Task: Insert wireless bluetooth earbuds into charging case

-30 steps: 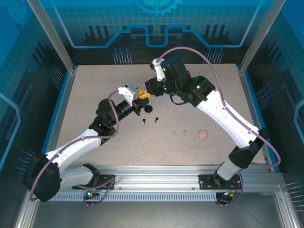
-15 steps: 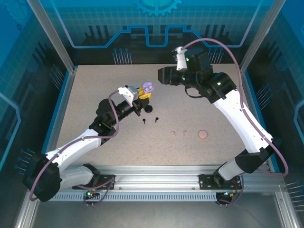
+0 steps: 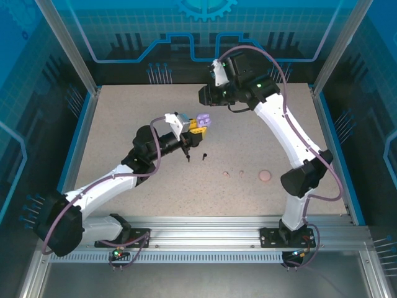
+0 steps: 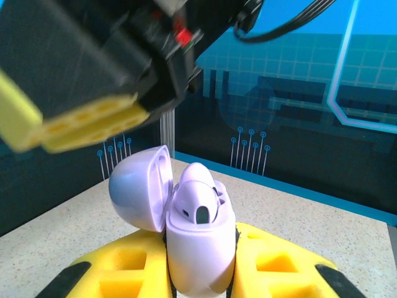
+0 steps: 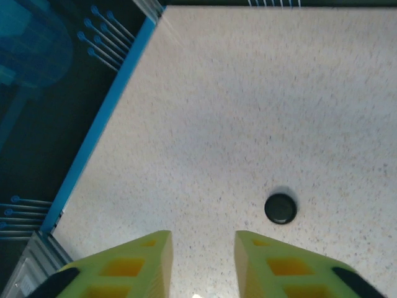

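My left gripper (image 3: 196, 125) is shut on the open lilac charging case (image 4: 200, 248), held upright above the table, lid (image 4: 138, 194) swung left. Two lilac earbuds (image 4: 198, 205) sit in its wells. My right gripper (image 3: 203, 96) hovers at the far middle, open, nothing between its fingers (image 5: 139, 261); one of them (image 4: 87, 121) hangs above the case in the left wrist view. Two black earbuds (image 3: 188, 159) lie on the table below the left gripper. Two pale pink earbuds (image 3: 227, 174) lie to their right.
A closed pink round case (image 3: 265, 176) lies right of the pink earbuds. A black round case (image 5: 280, 208) lies on the table below the right gripper. Blue-edged walls (image 3: 84, 136) border the speckled table (image 3: 124, 112).
The right gripper has drawn away from the lilac case, moving toward the far middle. The left gripper has carried the case slightly right, its lid still open.
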You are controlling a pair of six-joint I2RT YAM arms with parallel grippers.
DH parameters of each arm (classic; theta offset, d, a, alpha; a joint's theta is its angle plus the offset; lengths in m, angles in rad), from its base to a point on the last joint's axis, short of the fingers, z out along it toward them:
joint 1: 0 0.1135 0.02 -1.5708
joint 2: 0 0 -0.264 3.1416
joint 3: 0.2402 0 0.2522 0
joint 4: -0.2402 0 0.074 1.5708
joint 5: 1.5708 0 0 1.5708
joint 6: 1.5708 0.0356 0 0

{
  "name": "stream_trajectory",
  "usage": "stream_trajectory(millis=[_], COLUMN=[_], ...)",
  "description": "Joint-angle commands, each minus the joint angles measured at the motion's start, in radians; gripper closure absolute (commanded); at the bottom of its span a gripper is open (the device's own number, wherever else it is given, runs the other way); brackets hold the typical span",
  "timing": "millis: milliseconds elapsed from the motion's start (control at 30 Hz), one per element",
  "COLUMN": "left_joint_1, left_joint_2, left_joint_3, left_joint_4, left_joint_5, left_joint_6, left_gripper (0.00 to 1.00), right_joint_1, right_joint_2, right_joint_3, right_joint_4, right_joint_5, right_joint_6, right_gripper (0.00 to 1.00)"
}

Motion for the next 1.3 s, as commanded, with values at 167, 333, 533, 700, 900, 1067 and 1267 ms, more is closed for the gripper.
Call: stream_trajectory(millis=[167, 333, 533, 700, 900, 1067, 1267], left_joint_1=[-0.013, -0.012, -0.012, -0.011, 0.053, 0.200, 0.327], left_joint_2=[0.032, 0.038, 0.046, 0.059, 0.069, 0.147, 0.326], left_joint_3=[0.055, 0.058, 0.064, 0.045, 0.020, 0.048, 0.174], left_joint_4=[0.025, 0.030, 0.028, 0.014, -0.157, -0.308, -0.509], left_joint_5=[-0.014, -0.055, -0.079, -0.109, -0.223, -0.199, -0.098], left_joint_6=[-0.010, -0.007, -0.017, -0.095, -0.283, -0.447, -0.494], left_gripper=[1.00, 1.00, 1.00, 1.00, 1.00, 1.00, 1.00], right_joint_1=[0.045, 0.055, 0.053, -0.014, -0.115, -0.118, -0.102], right_joint_2=[-0.069, -0.186, -0.278, -0.321, -0.430, -0.507, -0.573], right_joint_3=[-0.072, -0.219, -0.319, -0.366, -0.604, -0.822, -1.031], right_joint_4=[-0.055, -0.016, 0.029, 0.079, 0.207, 0.279, 0.371], right_joint_5=[-0.021, -0.008, 0.018, 0.158, 0.137, 0.115, 0.089], right_joint_6=[-0.041, -0.030, 0.000, 0.113, 0.201, 0.226, 0.273], right_gripper=[0.77, 0.79, 0.78, 0.60, 0.46, 0.44, 0.43])
